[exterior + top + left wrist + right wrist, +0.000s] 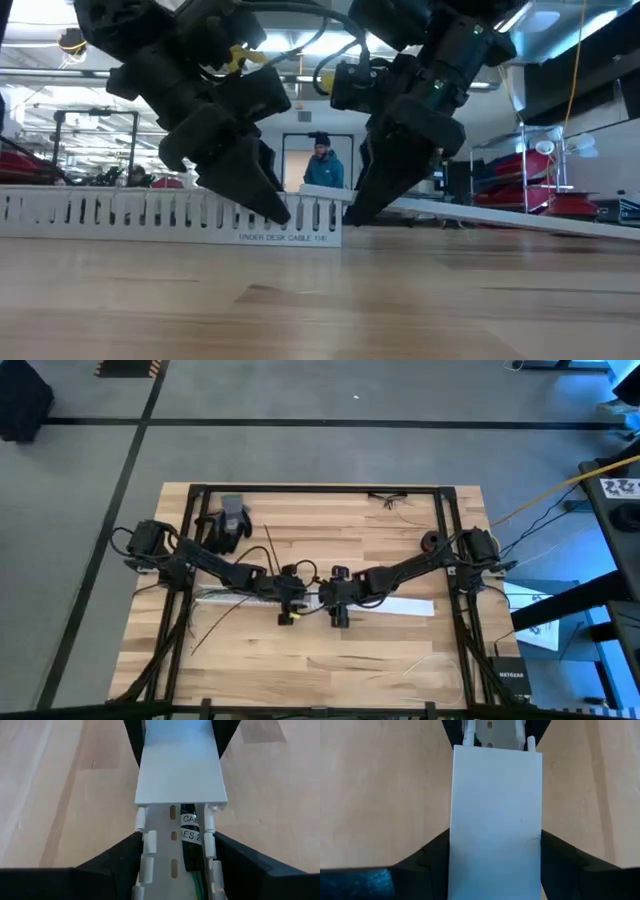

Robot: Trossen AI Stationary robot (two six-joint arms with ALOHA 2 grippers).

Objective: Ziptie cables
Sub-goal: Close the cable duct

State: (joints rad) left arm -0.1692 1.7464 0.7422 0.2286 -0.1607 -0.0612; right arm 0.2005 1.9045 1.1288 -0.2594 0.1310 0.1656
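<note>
Workshop shelving and bright ceiling lights fill the room behind a pale wooden surface (330,660), where a person in a teal jacket and dark cap (323,160) stands in a far doorway. Two dark arms meet near the middle of the surface over a long white slotted cable duct (150,212) printed "UNDER DESK CABLE". The left tool (175,865) straddles the open, comb-sided stretch of the duct, its fingers (115,860) spread apart on either side of the walls; whether they touch the walls cannot be told. The right tool (496,860) faces it from the other end, its fingers (427,855) likewise apart and flanking the flat white cover (496,810) that lies along the duct. In the low view both tools reach down to the duct, tips just beside each other, and the cover slopes away toward the right arm's side. The cables (192,850) lie inside the duct channel at the cover's edge: dark wires carrying a white printed label, with green strands showing nearer the left wrist camera. From above, thin dark wires (215,618) trail across the wood near the left arm. A grey-and-black glove (230,522) lies by the far left corner and a small dark roll (431,542) near the right arm's base.
</note>
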